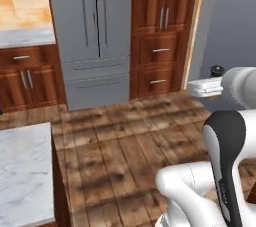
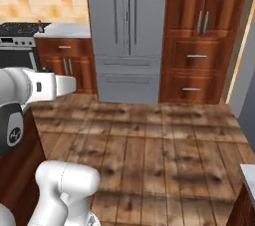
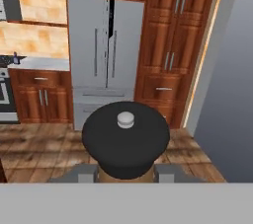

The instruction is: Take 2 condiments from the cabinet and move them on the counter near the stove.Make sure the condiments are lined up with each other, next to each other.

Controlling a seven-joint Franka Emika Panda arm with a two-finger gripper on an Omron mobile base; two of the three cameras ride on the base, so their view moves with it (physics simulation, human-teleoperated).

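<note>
Clamped between the pincer fingers, the tan shaker sits closest to the hand camera, its dark round cap with a small pale knob at the centre turned toward the lens and a sliver of tan body showing beneath. Seen from the left base view, the white arm rises at the lower right and bends forward, its wrist held level above the wooden floor, the shaker's dark cap just visible at the far end of the hand. From the right base view the same arm reaches out horizontally from the left edge, well above the floor planks.

Ahead stands a grey steel refrigerator with two tall doors and drawers below, flanked on its right by tall reddish-brown cupboards with metal handles. Left of the refrigerator a white marble worktop runs over wooden base cupboards, and the stove with its steel front stands at that worktop's left end. A small dark bottle stands on the worktop close to the stove edge; its details are too small to tell. A second marble worktop fills the lower left corner of the left base view. Nothing stands between the arm and the refrigerator.
</note>
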